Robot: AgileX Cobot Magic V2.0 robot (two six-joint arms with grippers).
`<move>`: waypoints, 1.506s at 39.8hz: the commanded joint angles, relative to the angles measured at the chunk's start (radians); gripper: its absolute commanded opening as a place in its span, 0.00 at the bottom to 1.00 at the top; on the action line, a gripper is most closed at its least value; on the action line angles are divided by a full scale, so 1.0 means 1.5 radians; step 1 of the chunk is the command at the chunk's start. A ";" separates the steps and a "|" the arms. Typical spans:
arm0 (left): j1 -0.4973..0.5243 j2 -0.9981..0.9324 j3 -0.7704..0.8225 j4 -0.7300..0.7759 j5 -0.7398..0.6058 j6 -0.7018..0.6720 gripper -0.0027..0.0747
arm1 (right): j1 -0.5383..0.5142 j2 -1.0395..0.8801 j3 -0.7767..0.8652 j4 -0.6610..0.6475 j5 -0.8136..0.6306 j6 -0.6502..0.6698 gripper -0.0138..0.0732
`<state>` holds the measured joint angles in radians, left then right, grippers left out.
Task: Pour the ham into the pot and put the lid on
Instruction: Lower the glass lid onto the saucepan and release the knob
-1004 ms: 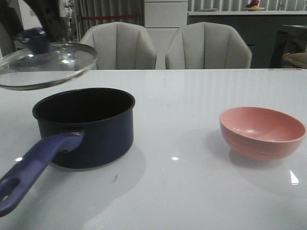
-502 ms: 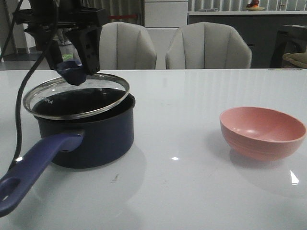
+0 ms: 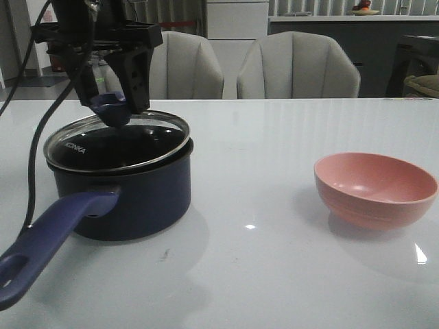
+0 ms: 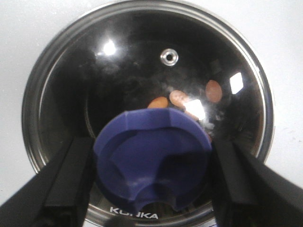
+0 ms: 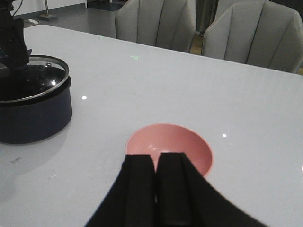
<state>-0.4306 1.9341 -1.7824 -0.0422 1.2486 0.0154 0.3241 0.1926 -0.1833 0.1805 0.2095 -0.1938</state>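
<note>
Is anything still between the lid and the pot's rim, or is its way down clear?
Nothing visible blocks it. The left hand holds the lid by its knob, tilted over the pot; only ham shows through the glass, down inside.

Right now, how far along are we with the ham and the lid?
Pouring looks done: orange ham pieces lie in the dark navy saucepan, seen through the glass, and the pink bowl looks empty. In hand: the left hand grips the blue knob of the clear glass lid, which sits tilted on the rim, not fully seated. Left: settle the lid and release. The right hand is shut, idle.
</note>
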 commanded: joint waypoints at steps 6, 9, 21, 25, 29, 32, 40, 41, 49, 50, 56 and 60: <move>-0.004 -0.039 -0.023 0.014 0.010 0.000 0.46 | 0.001 0.005 -0.019 0.003 -0.052 -0.005 0.33; -0.004 -0.039 -0.023 0.014 0.004 0.000 0.46 | 0.001 0.005 -0.019 0.003 -0.052 -0.005 0.33; -0.004 -0.039 -0.023 0.008 -0.011 0.000 0.47 | 0.001 0.005 -0.019 0.003 -0.052 -0.005 0.33; -0.004 -0.039 -0.023 0.007 -0.011 0.000 0.47 | 0.001 0.005 -0.019 0.003 -0.052 -0.005 0.33; -0.004 -0.039 -0.023 0.005 -0.013 0.000 0.47 | 0.001 0.005 -0.019 0.003 -0.052 -0.005 0.33; -0.004 -0.039 -0.023 -0.011 -0.015 0.000 0.47 | 0.001 0.005 -0.019 0.003 -0.052 -0.005 0.33; -0.004 -0.033 -0.023 -0.013 -0.015 0.000 0.47 | 0.001 0.005 -0.019 0.003 -0.052 -0.005 0.33; -0.004 -0.031 -0.023 -0.010 -0.009 0.000 0.47 | 0.001 0.005 -0.019 0.003 -0.052 -0.005 0.33; -0.004 0.005 -0.023 -0.011 0.013 0.000 0.47 | 0.001 0.005 -0.019 0.003 -0.052 -0.005 0.33; -0.004 0.010 -0.023 -0.013 0.013 0.000 0.47 | 0.001 0.005 -0.019 0.003 -0.052 -0.005 0.33; -0.004 0.025 -0.023 -0.023 0.013 0.000 0.47 | 0.001 0.005 -0.019 0.003 -0.052 -0.005 0.33; -0.004 0.026 -0.023 -0.023 0.013 0.000 0.55 | 0.001 0.005 -0.019 0.003 -0.052 -0.005 0.33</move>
<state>-0.4324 1.9867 -1.8060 -0.0682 1.2487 0.0174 0.3241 0.1926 -0.1833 0.1805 0.2095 -0.1938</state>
